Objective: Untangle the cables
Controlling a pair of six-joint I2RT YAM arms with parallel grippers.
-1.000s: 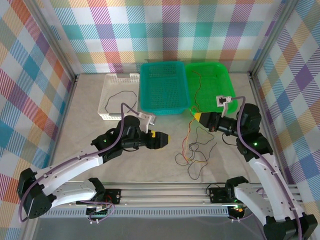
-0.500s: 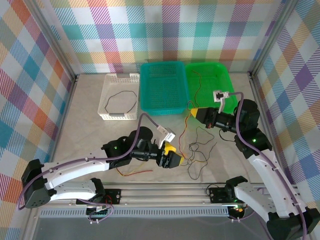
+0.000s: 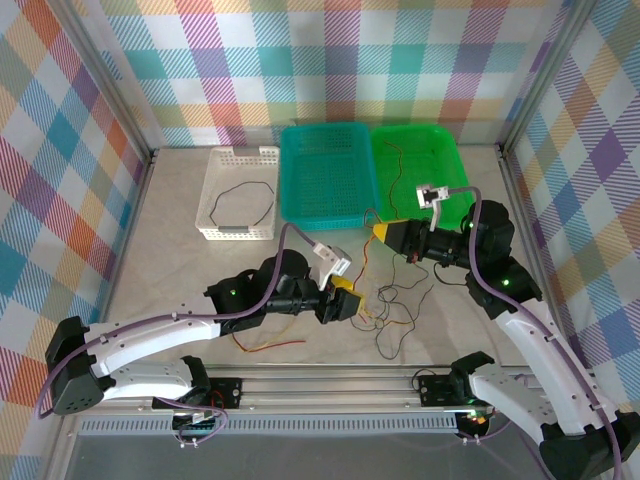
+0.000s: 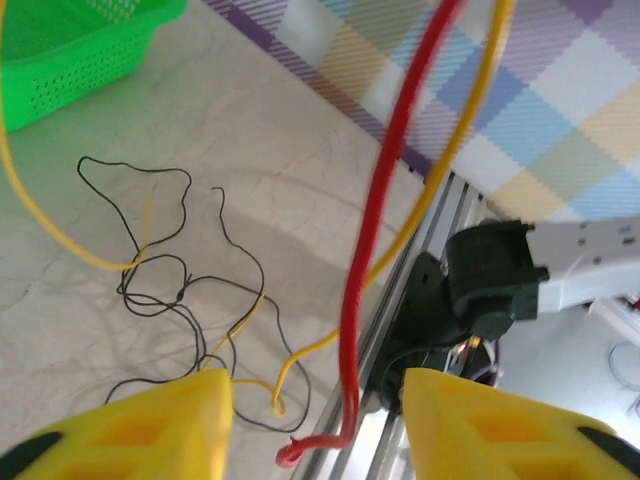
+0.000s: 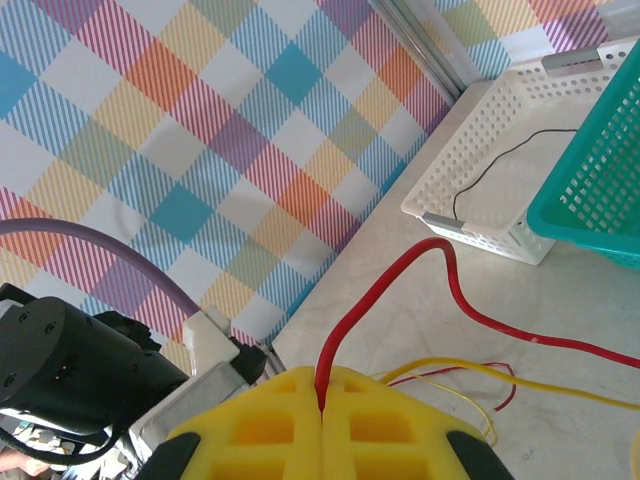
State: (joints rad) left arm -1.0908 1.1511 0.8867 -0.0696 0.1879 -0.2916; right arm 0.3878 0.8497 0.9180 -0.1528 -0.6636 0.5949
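The left arm (image 3: pixel 150 335) has swung away from the white perforated plastic basket (image 3: pixel 235 232) and brought the left jaws to the near-left edge of the knot of thin loose cables (image 3: pixel 400 300) on the bench (image 3: pixel 170 250). The left jaws have also narrowed from their wide spread. The left wrist view shows their yellow pads (image 4: pixel 150 425) standing apart. A thin red cable (image 4: pixel 352 300) hangs through the gap, its curled end just below them, and it seems to touch neither pad. A thin yellow cable (image 4: pixel 60 235) runs beside it, and thin black cables (image 4: pixel 150 275) lie looped on the bench beyond these jaws.

The right jaws, on the right arm (image 3: pixel 530 340), have stayed pressed together and drifted a little from the green plastic basket (image 3: pixel 462 185) toward the teal plastic basket (image 3: pixel 285 180). They pinch the red cable, which leaves the seam of their pads (image 5: pixel 260 420) and arcs away.

A loose red-orange strand (image 3: pixel 272 345) lies behind the left jaws. I cannot tell whether it is the same cable.

As I read it, the red cable is strung up from the right jaws and the left jaws are closing on its lower end. With both ends held it could be drawn clear. The yellow and black strands are not yet separated.
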